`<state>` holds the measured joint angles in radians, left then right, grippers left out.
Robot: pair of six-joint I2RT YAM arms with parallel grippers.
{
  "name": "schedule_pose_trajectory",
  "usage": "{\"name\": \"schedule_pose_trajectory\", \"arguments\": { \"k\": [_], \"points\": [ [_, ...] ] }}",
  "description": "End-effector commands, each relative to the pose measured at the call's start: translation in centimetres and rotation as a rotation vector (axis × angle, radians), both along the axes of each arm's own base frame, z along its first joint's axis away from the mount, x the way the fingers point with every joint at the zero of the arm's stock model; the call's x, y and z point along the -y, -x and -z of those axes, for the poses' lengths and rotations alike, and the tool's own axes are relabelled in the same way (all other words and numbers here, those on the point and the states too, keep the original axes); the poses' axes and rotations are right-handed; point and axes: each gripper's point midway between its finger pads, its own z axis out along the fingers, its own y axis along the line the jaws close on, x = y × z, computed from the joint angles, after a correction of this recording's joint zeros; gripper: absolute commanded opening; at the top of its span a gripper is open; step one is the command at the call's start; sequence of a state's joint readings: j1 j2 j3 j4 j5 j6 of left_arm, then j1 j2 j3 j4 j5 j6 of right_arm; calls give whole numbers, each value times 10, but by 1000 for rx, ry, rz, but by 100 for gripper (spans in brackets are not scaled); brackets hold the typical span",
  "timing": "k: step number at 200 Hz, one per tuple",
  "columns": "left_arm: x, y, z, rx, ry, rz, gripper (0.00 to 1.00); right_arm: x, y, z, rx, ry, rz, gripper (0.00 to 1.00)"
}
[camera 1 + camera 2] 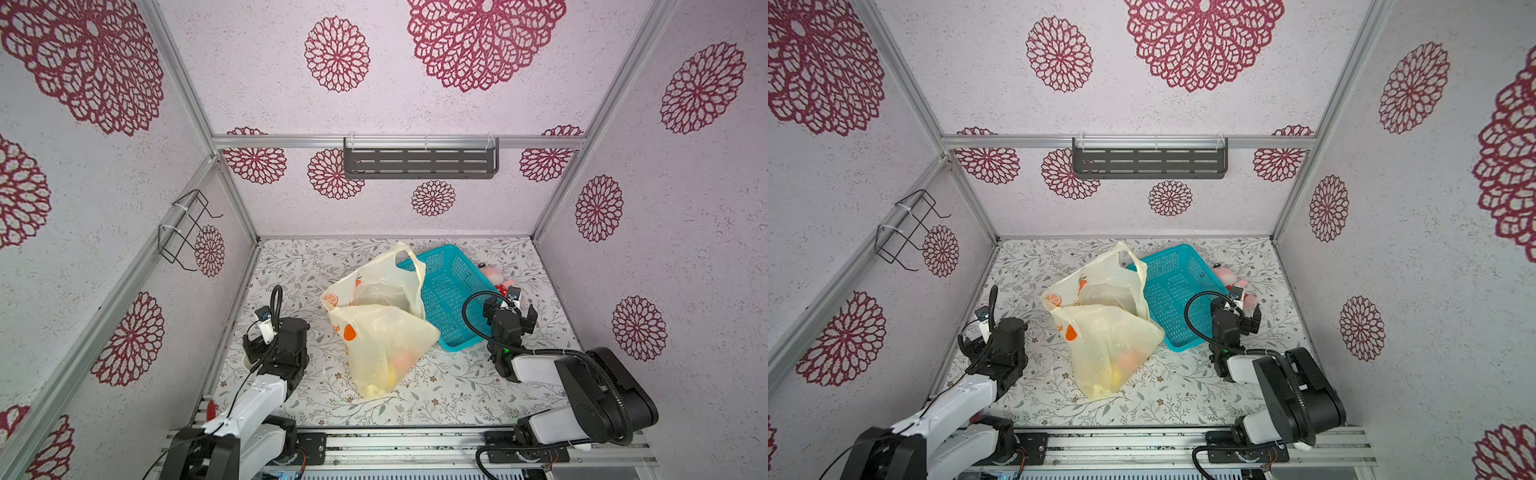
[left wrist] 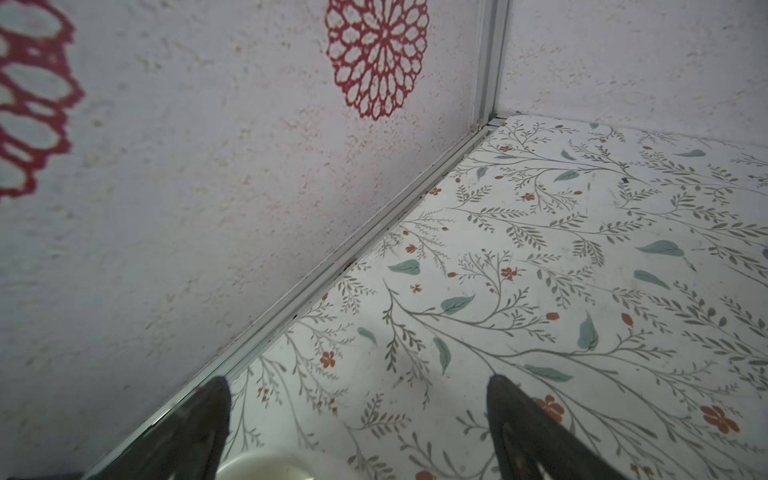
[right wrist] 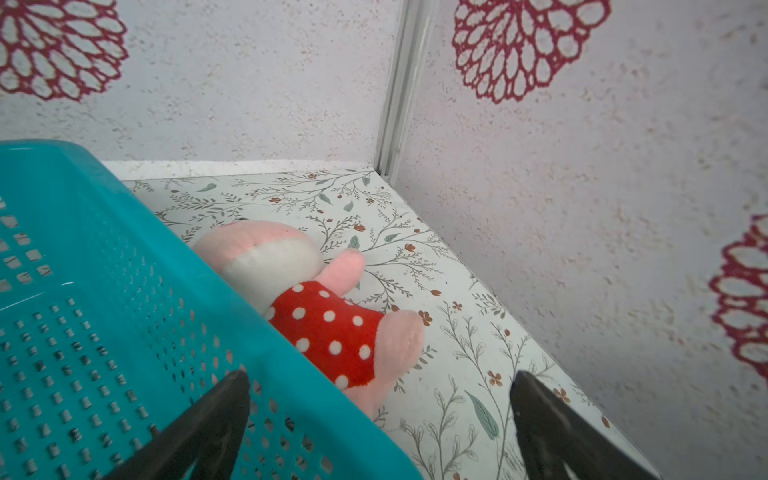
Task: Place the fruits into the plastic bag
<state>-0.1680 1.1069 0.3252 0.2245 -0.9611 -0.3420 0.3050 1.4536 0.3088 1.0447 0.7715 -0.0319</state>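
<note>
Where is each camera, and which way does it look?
Both top views: high over the front edge, looking down at the plastic bag, turquoise basket, left arm and right arm.
Left wrist: on the left arm, looking past open left fingers at floral table and side wall.
Right wrist: on the right arm, past open right fingers at basket and pink plush toy.
Shared: top and right wrist views both show basket and toy.

A desk point(image 1: 457, 390) with a white leaf-and-flower print. At its centre lies a crumpled pale-yellow plastic bag point(image 1: 382, 332). Touching the bag at 2 o'clock sits a turquoise mesh basket point(image 1: 449, 291). A pink plush toy point(image 3: 324, 316) in a red dotted dress lies against the basket's far wall. Near 8 o'clock rests a cream round thing point(image 2: 282, 465), mostly hidden.
</note>
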Motion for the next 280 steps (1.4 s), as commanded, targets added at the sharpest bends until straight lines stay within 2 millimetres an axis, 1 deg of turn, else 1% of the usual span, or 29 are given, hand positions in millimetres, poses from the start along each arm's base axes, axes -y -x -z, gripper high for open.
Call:
{"name": "schedule_pose_trajectory", "arguments": {
  "k": [1,8,17,42,63,85,94,98,105,115,126,133,139,148,153,158,162,164,173,178,189,205,220,244,262,280],
  "points": [
    [4,-37,-22,91,8,84,97,3,9,-7,90,50,-53,99],
    [5,-45,-22,98,14,117,97,9,14,-10,138,51,-45,99],
    [7,-54,-20,98,30,162,97,8,16,-7,123,33,-50,99],
    [10,-72,-17,104,71,252,97,8,9,-4,112,4,-95,99],
    [6,-80,-16,120,103,284,98,6,7,-2,102,-8,-130,99],
    [0,-86,-16,149,133,306,98,2,0,3,83,-46,-213,99],
    [0,-89,-16,158,142,322,97,1,-2,10,69,-79,-258,99],
    [-1,-91,-16,165,144,326,97,2,-4,18,53,-98,-271,97],
    [-2,-92,-16,173,149,333,97,3,-8,12,83,-91,-274,99],
    [-2,-95,-16,180,157,347,97,3,-12,21,19,-121,-282,99],
    [-3,-98,-16,177,158,354,97,6,-14,18,37,-115,-274,99],
    [-3,-98,-13,171,160,357,97,6,-13,22,20,-120,-267,99],
    [-2,-98,-8,189,144,371,98,8,-13,18,42,-112,-253,99],
    [0,-95,6,233,124,390,98,13,-8,19,44,-116,-220,99],
    [-2,-97,-2,302,71,384,97,16,-6,17,64,-115,-199,99],
    [-4,-96,-6,320,61,370,97,20,-3,14,83,-113,-173,99],
    [-3,-96,-4,295,85,366,97,22,-3,15,82,-118,-164,99],
    [-4,-95,0,266,103,358,97,22,-2,15,80,-122,-162,99],
    [-11,-94,7,216,157,316,97,23,-5,15,75,-119,-155,99],
    [-14,-96,5,239,141,314,97,23,-8,15,69,-116,-151,99],
    [-11,-102,1,263,118,339,97,21,-12,20,38,-126,-159,99],
    [-11,-101,8,208,157,331,97,21,-12,19,40,-125,-160,99],
    [-12,-103,4,240,133,337,97,21,-12,19,41,-126,-160,99],
    [-12,-102,6,225,140,331,97,22,-13,20,38,-129,-162,99],
    [-12,-103,6,229,140,332,97,23,-17,24,18,-163,-196,99],
    [-12,-102,6,227,139,331,97,23,-17,23,23,-165,-198,99]
  ]
}}
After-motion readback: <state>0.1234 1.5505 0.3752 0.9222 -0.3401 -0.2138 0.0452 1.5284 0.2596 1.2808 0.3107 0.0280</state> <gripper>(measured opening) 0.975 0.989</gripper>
